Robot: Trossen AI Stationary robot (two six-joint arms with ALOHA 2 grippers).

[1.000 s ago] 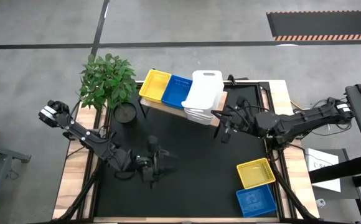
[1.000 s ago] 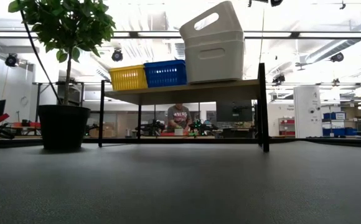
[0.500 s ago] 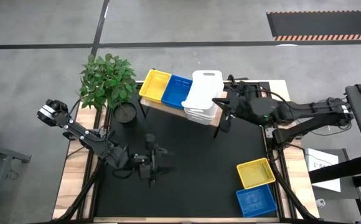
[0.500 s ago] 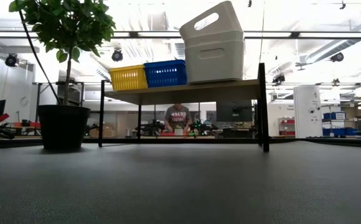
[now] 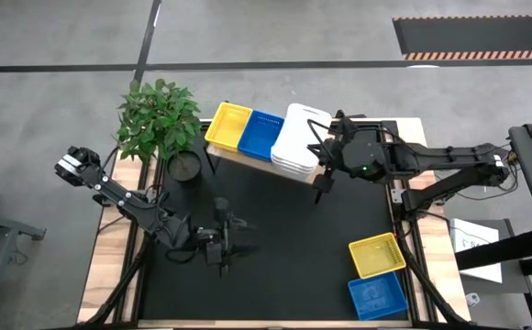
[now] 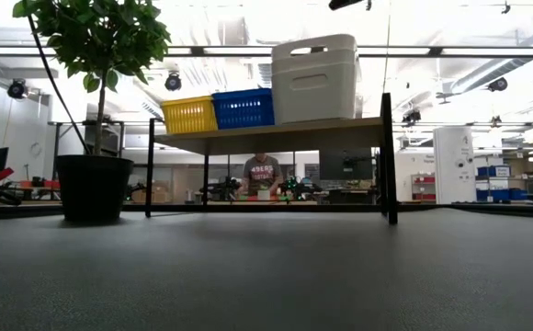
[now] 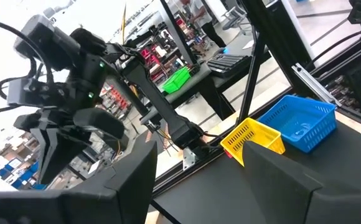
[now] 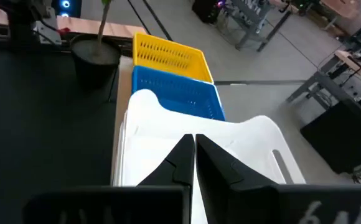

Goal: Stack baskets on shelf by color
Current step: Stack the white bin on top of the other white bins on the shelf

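Observation:
The shelf (image 5: 248, 154) stands at the table's far side and bears a yellow basket (image 5: 227, 125), a blue basket (image 5: 261, 134) and a stack of white baskets (image 5: 297, 142), the top one level (image 6: 314, 78). My right gripper (image 8: 193, 154) is shut and hangs just above the white stack's right end (image 5: 321, 147). In the low view its dark tip (image 6: 349, 4) is clear of the stack. My left gripper (image 5: 222, 240) waits open over the table's near left part. Another yellow basket (image 5: 377, 254) and blue basket (image 5: 376, 295) lie flat on the table's near right corner.
A potted plant (image 5: 160, 119) stands at the shelf's left end, its pot (image 5: 184, 166) on the table. The black tabletop (image 5: 284, 238) between the shelf and the two loose baskets is bare. A person (image 6: 264, 175) is far behind the table in the room.
My right gripper has gone up and toward the table's far left, over the white stack, and tipped downward, and has shut. The top white basket, which sat tilted on the stack, now lies level in it.

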